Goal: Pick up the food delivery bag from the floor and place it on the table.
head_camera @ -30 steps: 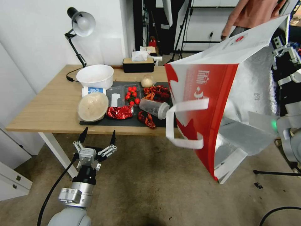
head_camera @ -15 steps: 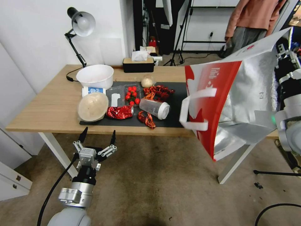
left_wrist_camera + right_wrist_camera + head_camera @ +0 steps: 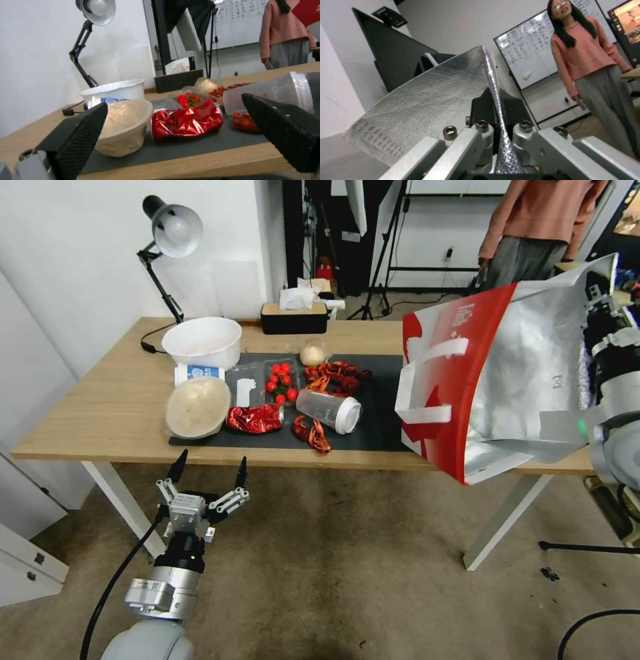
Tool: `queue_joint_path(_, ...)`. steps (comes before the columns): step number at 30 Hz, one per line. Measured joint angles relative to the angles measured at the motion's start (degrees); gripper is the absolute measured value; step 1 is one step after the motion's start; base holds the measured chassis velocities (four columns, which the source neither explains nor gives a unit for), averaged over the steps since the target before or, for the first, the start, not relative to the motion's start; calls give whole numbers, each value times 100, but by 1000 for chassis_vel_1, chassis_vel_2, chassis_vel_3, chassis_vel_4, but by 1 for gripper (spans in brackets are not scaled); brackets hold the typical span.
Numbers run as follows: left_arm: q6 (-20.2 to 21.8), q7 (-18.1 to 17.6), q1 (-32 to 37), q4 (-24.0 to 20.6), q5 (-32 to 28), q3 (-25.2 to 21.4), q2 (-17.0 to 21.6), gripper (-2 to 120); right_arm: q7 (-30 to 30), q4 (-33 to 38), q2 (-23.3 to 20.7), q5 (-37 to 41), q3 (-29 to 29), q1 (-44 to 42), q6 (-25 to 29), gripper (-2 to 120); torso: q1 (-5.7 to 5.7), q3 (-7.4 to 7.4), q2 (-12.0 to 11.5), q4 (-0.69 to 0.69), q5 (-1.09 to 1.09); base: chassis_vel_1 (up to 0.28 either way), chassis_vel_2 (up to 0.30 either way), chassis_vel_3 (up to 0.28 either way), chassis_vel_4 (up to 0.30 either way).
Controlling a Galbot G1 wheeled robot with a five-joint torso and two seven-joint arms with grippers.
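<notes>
The table, a broad light-wood top on white legs, carried a dark grey mat crowded with food containers at its left and middle, while its right end lay mostly bare. Above that right end hung the food delivery bag, clear of the floor, tilted with its foil-lined mouth turned toward the camera and its lower corner overhanging the table's near edge. The right gripper was pinched tight on the bag's foil rim (the wrist view showed the rim clamped between its jaws). The carry-over step appeared to be in hand, with setting down not yet done. The next move would probably call for bringing the bag farther in over the bare mat, righting it and lowering its base flat before letting go. The left gripper waited low before the table, its fingers spread wide and holding nothing.
</notes>
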Motion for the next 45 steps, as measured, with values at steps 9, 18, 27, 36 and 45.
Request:
queue_joint_path(9, 0, 5, -20, 33, -1, 26, 9, 100, 77, -370, -227, -106, -208, 296, -162, 4, 0, 0, 0, 0, 0, 0, 0, 0, 0)
queue_joint_path(18, -8, 6, -20, 37, -2, 28, 16, 100, -32, -704, -423, -136, -425, 592, -183, 37, 0, 0, -1, 0, 1, 0, 0, 0, 0)
queue_joint_path(27, -47, -11, -9, 37, -10, 15, 8, 100, -181, -752, -435, -137, -478, 613, -183, 69, 0, 0, 0, 0, 1, 0, 0, 0, 0)
queue_joint_path(36, -51, -36, -3, 11, -22, 12, 5, 100, -343, -678, -443, -162, -424, 463, -183, 99, 0, 0, -1, 0, 0, 0, 0, 0, 0)
queue_joint_path(45, -52, -138, -2, -4, -127, 53, 25, 100, -837, -260, -414, -719, -22, -150, -229, 100, -1, -1, -1, 0, 0, 0, 0, 0, 0)
